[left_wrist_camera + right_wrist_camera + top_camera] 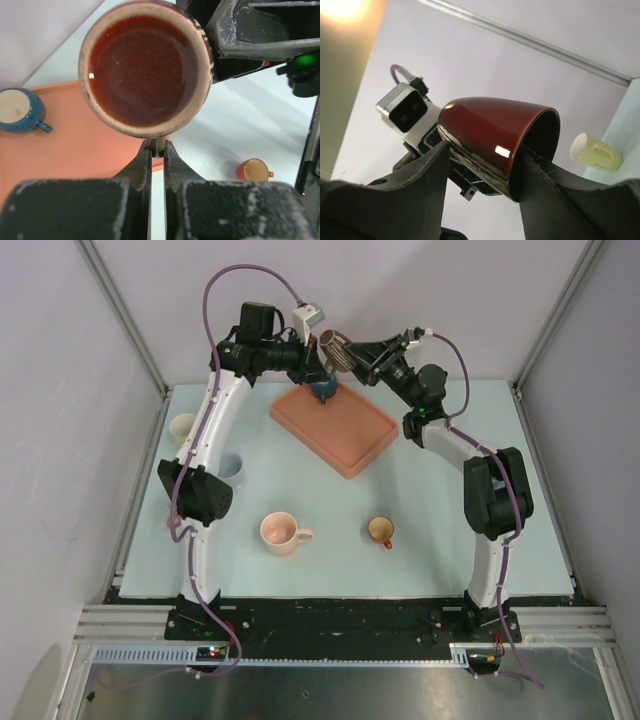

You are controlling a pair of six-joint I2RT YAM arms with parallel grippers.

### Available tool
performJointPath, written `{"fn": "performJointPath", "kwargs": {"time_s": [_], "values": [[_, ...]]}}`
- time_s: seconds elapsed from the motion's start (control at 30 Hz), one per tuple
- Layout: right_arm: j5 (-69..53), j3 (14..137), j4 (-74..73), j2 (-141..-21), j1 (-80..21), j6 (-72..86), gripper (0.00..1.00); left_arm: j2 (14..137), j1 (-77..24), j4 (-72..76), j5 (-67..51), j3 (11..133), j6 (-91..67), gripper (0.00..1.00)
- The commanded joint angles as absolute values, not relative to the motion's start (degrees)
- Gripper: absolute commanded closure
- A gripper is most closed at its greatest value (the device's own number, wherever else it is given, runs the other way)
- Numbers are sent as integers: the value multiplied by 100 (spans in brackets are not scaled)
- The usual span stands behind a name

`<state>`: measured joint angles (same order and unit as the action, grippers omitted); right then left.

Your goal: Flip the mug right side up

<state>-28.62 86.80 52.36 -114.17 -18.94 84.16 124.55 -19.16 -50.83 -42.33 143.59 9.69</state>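
Note:
A dark red mug (pixel 334 343) hangs on its side in the air over the far end of the orange tray (pixel 350 435). My left gripper (pixel 316 355) is shut on the mug's handle (pixel 157 144). In the left wrist view I see the round glazed end of the mug (pixel 145 67) with its tan ring. My right gripper (pixel 358 353) is closing on the same mug (pixel 495 130). One finger (pixel 427 175) lies against the base edge, the other finger (pixel 550 180) lies across the rim of the opening.
A blue mug (pixel 322 391) stands on the tray and also shows in the left wrist view (pixel 20 110). On the table are a pink mug (pixel 283 533), a small orange mug (pixel 381 530), a cream mug (pixel 184 427) and a pale mug (pixel 231 468) beside the left arm.

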Motion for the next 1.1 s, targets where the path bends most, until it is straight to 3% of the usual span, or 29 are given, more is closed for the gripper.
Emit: {"fn": "performJointPath", "kwargs": {"time_s": [0.0, 0.07, 0.13, 0.2, 0.23, 0.3, 0.33, 0.4, 0.53, 0.63, 0.8, 1.07], "values": [[-3090, 9117, 6407, -11629, -1967, 8994, 48, 12089, -2002, -4812, -4723, 14491, 757, 100], [-3170, 9269, 6590, -11751, -1986, 9161, 57, 12092, -2017, -4811, -4791, 14468, 721, 100], [-3196, 9315, 6785, -11802, -1993, 9262, 87, 12093, -2014, -4797, -4795, 14496, 701, 100], [-3223, 9239, 6761, -11746, -1975, 9184, 97, 12089, -2009, -4792, -4760, 14522, 705, 100], [-3250, 9181, 6628, -11687, -1954, 9088, 98, 12078, -1993, -4795, -4687, 14521, 691, 93], [-3353, 8905, 6280, -11463, -1868, 8692, 100, 12057, -1933, -4798, -4433, 14483, 645, 40], [-3403, 8772, 6027, -11268, -1809, 8363, 100, 12040, -1894, -4798, -4273, 14435, 639, 20], [-3378, 8473, 5141, -10848, -1702, 7452, 100, 11975, -1827, -4799, -3920, 14244, 683, 5], [-2650, 8558, 2155, -10037, -1605, 4760, 100, 11814, -1768, -4805, -3099, 13844, 869, 1], [-1275, 9214, -314, -9790, -1683, 2433, 100, 11794, -1757, -4819, -2250, 13712, 967, 0], [264, 10699, -3519, -10475, -1470, 750, 100, 11855, -1753, -4820, -1314, 13503, 1127, 0], [638, 11387, -5008, -11496, -937, 117, 100, 12439, -1864, -4812, -841, 13638, 1198, 0]]}}
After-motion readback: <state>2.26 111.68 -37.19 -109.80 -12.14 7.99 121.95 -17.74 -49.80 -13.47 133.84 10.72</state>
